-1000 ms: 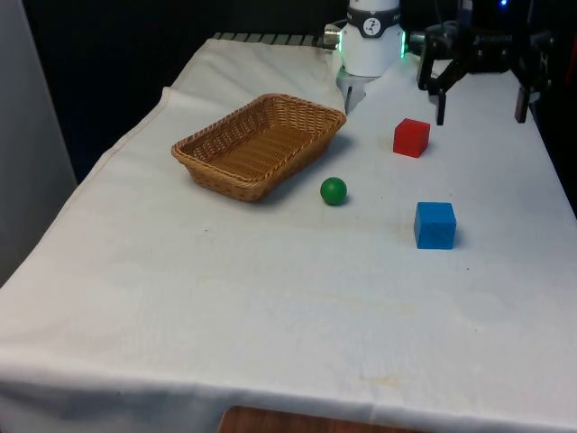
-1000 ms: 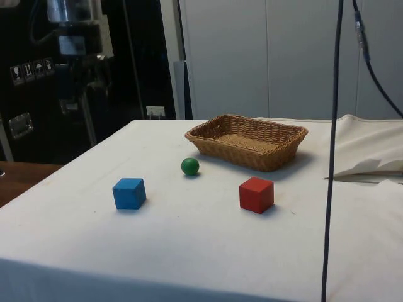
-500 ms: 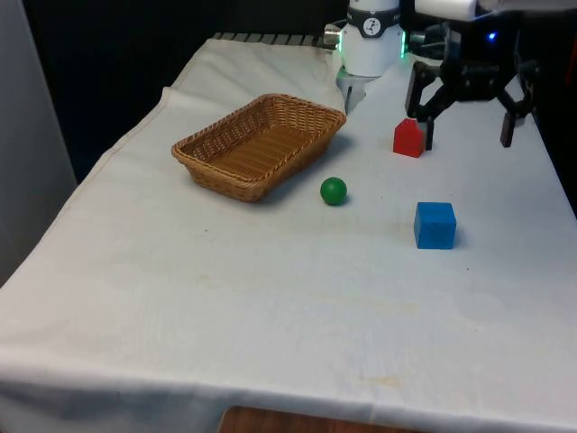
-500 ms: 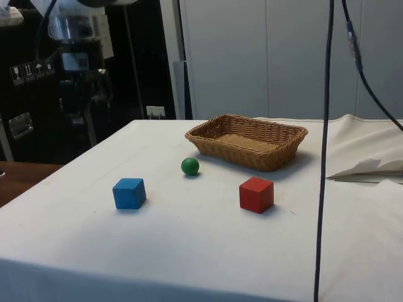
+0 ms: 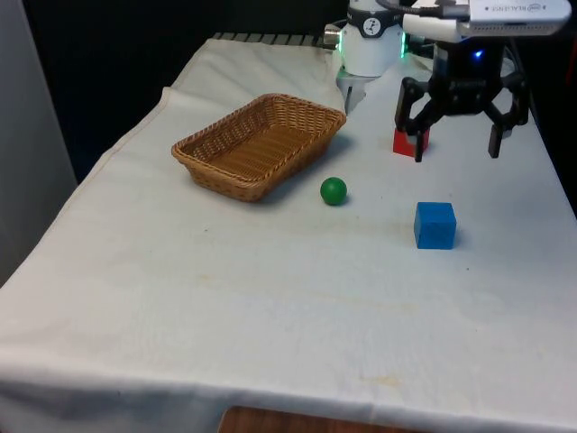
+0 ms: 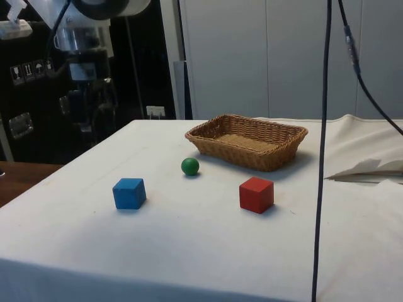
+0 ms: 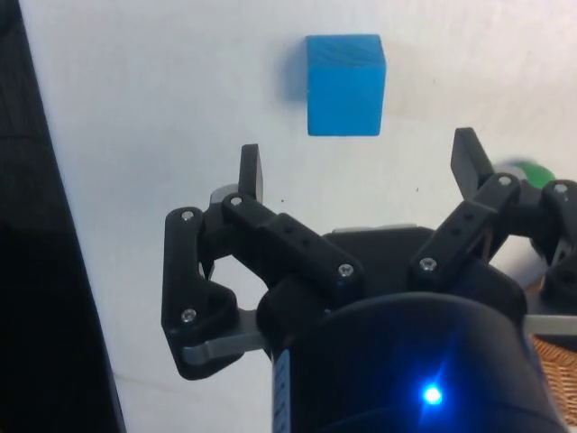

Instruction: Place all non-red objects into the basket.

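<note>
A woven basket (image 5: 260, 144) sits on the white cloth (image 5: 270, 298), toward the front view's left and far half of the table. Its inside holds nothing; the side view (image 6: 247, 141) shows the same bare wicker floor.

A green ball (image 5: 334, 190) rests on the cloth just beside the basket's near corner, apart from it. A blue cube (image 5: 435, 225) lies further toward the front view's right, well apart from the basket. A red cube (image 5: 407, 142) stands beyond the blue one.

The gripper (image 5: 454, 142) hangs in the air above the cloth, its two fingers spread wide apart and holding nothing. In the front view one finger crosses in front of the red cube and hides part of it; the side view shows that cube (image 6: 256, 194) whole, alone on the cloth, with the ball (image 6: 190, 166) and blue cube (image 6: 130, 193) apart from it.

In the side view the gripper (image 6: 86, 116) is dark against dark cabinets and hard to make out.

The wrist view looks down past the spread fingers (image 7: 251, 172) at the blue cube (image 7: 344, 84) on the cloth beyond them. The ball (image 7: 534, 174) peeps out behind the right finger, mostly hidden, and a sliver of basket (image 7: 557, 353) is cut off at the picture's edge.
</note>
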Robot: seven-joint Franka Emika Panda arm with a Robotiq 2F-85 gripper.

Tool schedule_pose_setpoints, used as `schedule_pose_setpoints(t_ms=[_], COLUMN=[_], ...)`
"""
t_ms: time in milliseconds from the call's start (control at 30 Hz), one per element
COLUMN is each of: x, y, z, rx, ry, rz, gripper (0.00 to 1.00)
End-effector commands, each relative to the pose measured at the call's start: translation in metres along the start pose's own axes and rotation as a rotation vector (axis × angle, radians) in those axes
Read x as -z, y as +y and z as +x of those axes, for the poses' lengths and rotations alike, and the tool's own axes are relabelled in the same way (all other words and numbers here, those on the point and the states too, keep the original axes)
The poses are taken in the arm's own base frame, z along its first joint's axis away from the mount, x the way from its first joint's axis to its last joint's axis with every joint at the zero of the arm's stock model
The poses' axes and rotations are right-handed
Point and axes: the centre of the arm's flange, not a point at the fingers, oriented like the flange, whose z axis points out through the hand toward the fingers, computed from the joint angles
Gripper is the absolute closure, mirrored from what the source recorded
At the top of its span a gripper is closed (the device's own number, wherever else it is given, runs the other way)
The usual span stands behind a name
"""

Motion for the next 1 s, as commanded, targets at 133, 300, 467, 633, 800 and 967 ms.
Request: schedule_pose_setpoints(t_ms=[133, 300, 467, 633, 800, 967], x=[-0.008, -0.02, -0.031, -0.041, -0.052, -0.059], y=[-0.004, -0.003, -0.003, 0.002, 0.01, 0.016], z=[-0.005, -0.01, -0.014, -0.019, -0.025, -0.03], rx=[0.002, 0.002, 0.003, 0.0, -0.004, -0.009], ry=[0.0, -0.001, 0.001, -0.001, -0.001, -0.001], rz=[0.008, 0.01, 0.011, 0.01, 0.01, 0.016], gripper=[0.0, 0.0, 0.0, 0.0, 0.0, 0.0])
